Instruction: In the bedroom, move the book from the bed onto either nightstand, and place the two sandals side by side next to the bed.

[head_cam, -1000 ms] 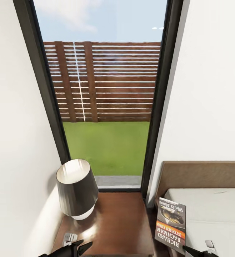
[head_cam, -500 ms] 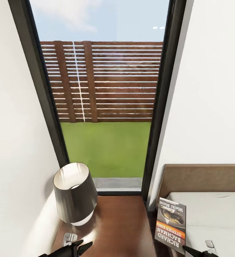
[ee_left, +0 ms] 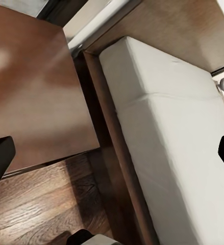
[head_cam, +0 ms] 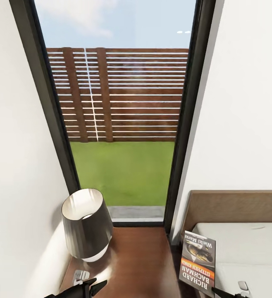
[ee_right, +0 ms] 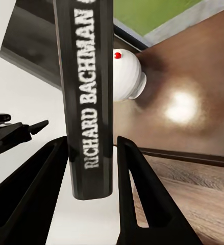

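The book [head_cam: 198,263], with an orange band and "RICHARD BACHMAN" on its cover, hangs over the gap between the nightstand [head_cam: 140,265] and the bed [head_cam: 243,244]. My right gripper [head_cam: 227,294] is shut on the book's lower end. In the right wrist view the dark spine [ee_right: 89,102] stands between the two black fingers [ee_right: 142,194]. My left gripper [head_cam: 90,286] hovers open over the nightstand's near edge. Its wrist view has the glossy nightstand top [ee_left: 30,92] beside the pale mattress [ee_left: 168,132]. The sandals are out of view.
A dark-shaded lamp [head_cam: 86,223] with a white base [ee_right: 127,76] stands on the nightstand's left side, near the white wall. A tall black-framed window [head_cam: 123,124] is behind it. Brown headboard [head_cam: 235,207] rises at the right. Wood-plank floor [ee_left: 40,209] lies below the nightstand.
The whole head picture slid down a little a second ago, so the camera moved. The book and both grippers keep their places.
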Robot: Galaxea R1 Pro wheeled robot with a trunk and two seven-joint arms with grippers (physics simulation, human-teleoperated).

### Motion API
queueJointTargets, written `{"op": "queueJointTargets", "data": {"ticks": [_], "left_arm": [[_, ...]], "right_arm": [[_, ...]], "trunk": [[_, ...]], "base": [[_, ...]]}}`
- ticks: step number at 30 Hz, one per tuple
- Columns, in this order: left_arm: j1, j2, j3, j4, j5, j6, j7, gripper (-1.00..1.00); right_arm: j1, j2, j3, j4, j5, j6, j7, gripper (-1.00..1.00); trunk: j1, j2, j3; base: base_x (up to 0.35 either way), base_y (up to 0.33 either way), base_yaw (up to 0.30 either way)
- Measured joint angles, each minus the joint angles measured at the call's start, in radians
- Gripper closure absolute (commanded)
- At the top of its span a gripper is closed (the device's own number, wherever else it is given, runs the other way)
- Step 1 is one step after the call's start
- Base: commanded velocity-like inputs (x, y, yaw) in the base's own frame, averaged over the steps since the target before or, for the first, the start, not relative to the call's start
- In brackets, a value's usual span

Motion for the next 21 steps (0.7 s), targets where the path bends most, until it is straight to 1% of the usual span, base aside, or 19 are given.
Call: {"op": "queueJointTargets", "data": {"ticks": [6,13,21], "left_arm": [[0.0,0.0,0.0,0.0,0.0,0.0,0.0,-1.0],[0.0,0.0,0.0,0.0,0.0,0.0,0.0,-1.0],[0.0,0.0,0.0,0.0,0.0,0.0,0.0,-1.0]], "right_arm": [[0.0,0.0,0.0,0.0,0.0,0.0,0.0,1.0],[0.0,0.0,-0.001,0.0,0.0,0.0,0.0,1.0],[0.0,0.0,0.001,0.0,0.0,0.0,0.0,1.0]], "trunk": [[0.0,0.0,0.0],[0.0,0.0,0.0],[0.0,0.0,0.0]], "base": [[0.007,0.0,0.0],[0.196,0.0,0.0],[0.025,0.0,0.0]]}}
